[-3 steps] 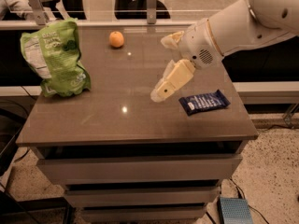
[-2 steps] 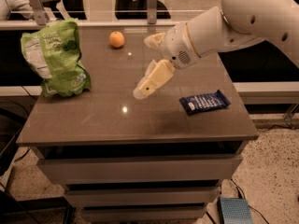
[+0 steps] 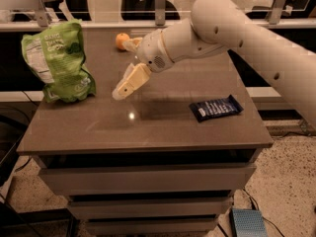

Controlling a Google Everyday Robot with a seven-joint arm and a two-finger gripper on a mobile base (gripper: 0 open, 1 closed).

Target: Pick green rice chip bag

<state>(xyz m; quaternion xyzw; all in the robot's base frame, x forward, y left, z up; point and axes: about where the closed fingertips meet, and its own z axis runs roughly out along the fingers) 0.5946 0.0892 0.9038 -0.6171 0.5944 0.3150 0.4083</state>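
You will find the worktop [image 3: 148,127] laid out thus: the rice chip bag [image 3: 59,63] stands upright at the left side; the round fruit [image 3: 121,40] sits at the back, right of the bag and apart from it; the flat wrapper [image 3: 216,107] lies at the right, nearer the front; the tool [image 3: 126,65] hangs over the worktop between bag and wrapper, just before the fruit, near the bag but not touching it; the arm [image 3: 237,28] reaches in from the right; drawers [image 3: 148,179] sit beneath.

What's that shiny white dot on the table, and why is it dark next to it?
Camera view: the dot is light glare on the glossy table; the dark patch is shadow of the arm, below the gripper hovering between green rice chip bag and blue wrapper.
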